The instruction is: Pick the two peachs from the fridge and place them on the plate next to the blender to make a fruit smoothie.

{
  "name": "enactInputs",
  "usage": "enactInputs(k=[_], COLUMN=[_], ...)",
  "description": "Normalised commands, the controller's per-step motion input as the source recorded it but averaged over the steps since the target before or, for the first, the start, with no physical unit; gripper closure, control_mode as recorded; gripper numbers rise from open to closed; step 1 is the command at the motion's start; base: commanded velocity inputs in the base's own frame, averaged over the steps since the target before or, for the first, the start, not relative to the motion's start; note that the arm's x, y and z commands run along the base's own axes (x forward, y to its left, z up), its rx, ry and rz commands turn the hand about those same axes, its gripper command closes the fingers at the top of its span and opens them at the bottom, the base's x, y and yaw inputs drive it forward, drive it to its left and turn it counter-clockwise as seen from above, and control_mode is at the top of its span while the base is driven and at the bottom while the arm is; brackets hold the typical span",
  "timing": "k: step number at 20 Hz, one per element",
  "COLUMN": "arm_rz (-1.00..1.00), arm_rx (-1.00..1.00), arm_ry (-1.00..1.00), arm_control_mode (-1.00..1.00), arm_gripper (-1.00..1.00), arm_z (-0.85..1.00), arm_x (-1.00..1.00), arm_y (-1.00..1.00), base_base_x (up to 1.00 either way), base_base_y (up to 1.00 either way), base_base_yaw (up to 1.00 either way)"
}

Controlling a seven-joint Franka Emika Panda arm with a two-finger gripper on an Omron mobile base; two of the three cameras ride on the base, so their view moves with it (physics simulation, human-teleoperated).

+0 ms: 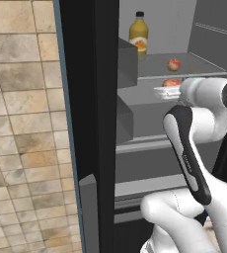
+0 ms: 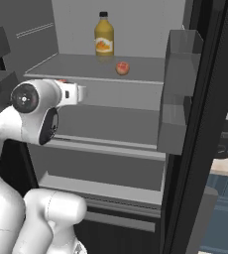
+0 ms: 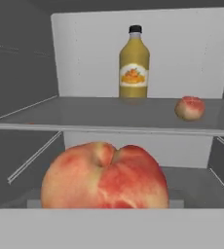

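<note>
Currently the arm reaches into the open fridge (image 1: 98,99), wrist about level with the top shelf's front edge. One peach (image 3: 104,176) sits very close in front of the hand camera, in the air in front of that edge; in the left base view the same fruit (image 1: 171,82) shows as a red sliver just past the wrist. Claw: fingertips aren't visible in any view, so I cannot tell whether the fingers are apart, together or clamped on the near peach. Contact with it also can't be confirmed.

Second peach (image 2: 122,68) is on the top shelf (image 2: 76,67), toward the right as the hand camera sees it, well apart from the first. It also shows in the left base view (image 1: 173,64) and in the hand view (image 3: 190,108).

Orange juice bottle (image 3: 134,62) stands upright at the back of the top shelf, left of the second peach and not touching it.

Fridge door is swung open; grey door bins (image 2: 178,94) hang on its inner side. Tiled wall (image 1: 21,123) sits left of the fridge in the left base view.
</note>
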Motion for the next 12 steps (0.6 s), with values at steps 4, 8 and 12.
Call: enactInputs(k=[4, 8, 12], arm_rz=[0.05, 0.01, 0.00], arm_rx=[-0.08, -0.07, 0.00], arm_ry=[0.63, 0.54, 0.04], arm_control_mode=[-1.00, -1.00, -1.00], arm_gripper=[1.00, 1.00, 1.00], arm_z=[-0.74, -0.88, -0.02], arm_x=[-1.00, -0.99, -0.16], arm_y=[0.02, 0.00, -0.01], base_base_x=[0.00, 0.00, 0.00], base_base_y=[0.00, 0.00, 0.00], base_base_yaw=[0.00, 0.00, 0.00])
